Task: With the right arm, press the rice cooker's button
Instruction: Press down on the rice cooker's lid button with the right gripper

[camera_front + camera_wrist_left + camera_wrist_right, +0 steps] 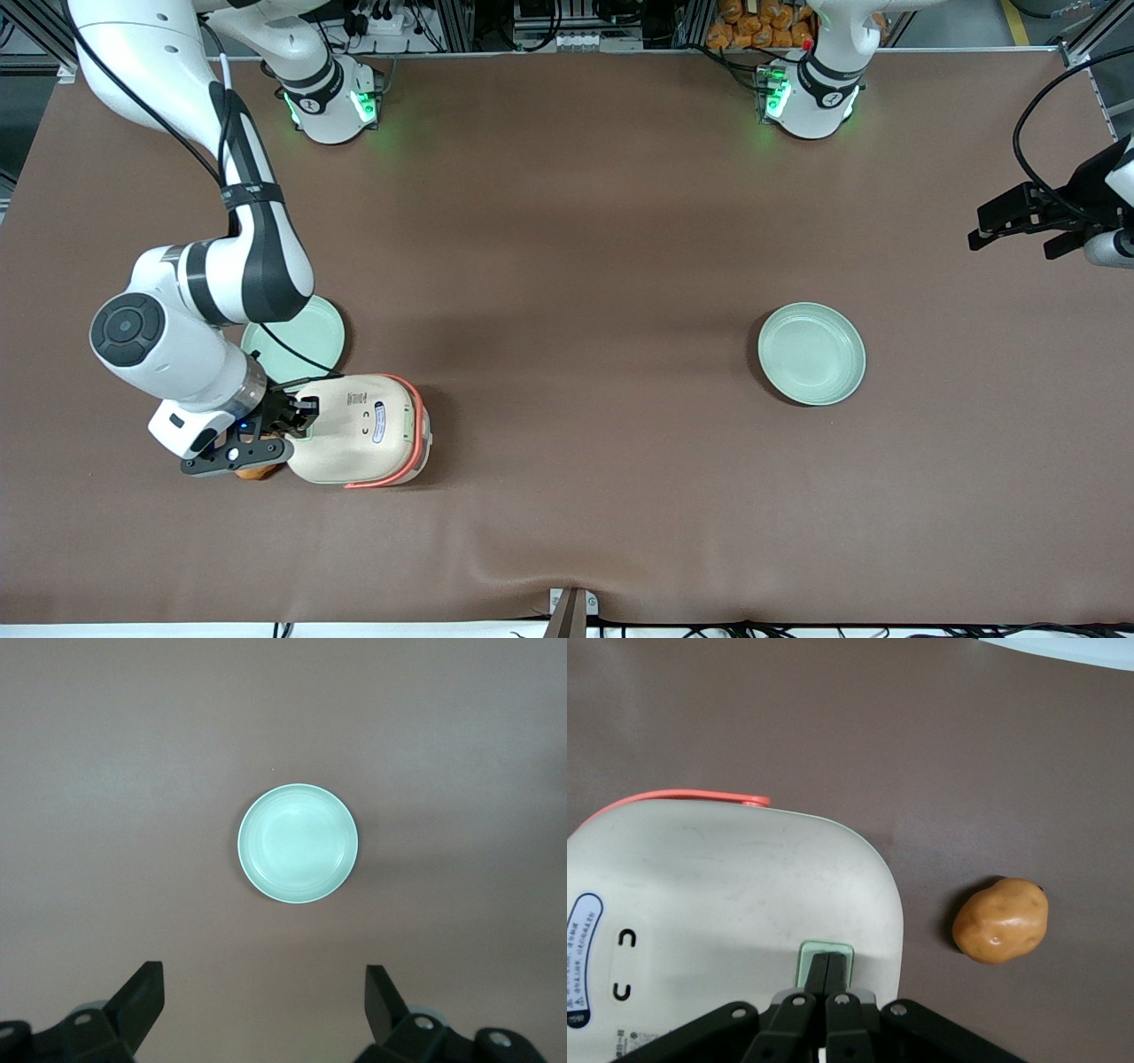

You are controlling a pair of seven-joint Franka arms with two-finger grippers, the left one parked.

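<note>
wrist view: gripper (828,973) jaws closed on rice cooker (726,904) button (825,958).

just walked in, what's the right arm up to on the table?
The right arm has brought its gripper down onto the rice cooker. The jaws are shut, with their tips on the small mint-green button at the lid's edge, so the press appears to be under way. A potato lies on the table beside the cooker, apart from it. One pale-green plate sits next to the cooker, partly under the arm; another plate lies toward the parked arm's end.
</note>
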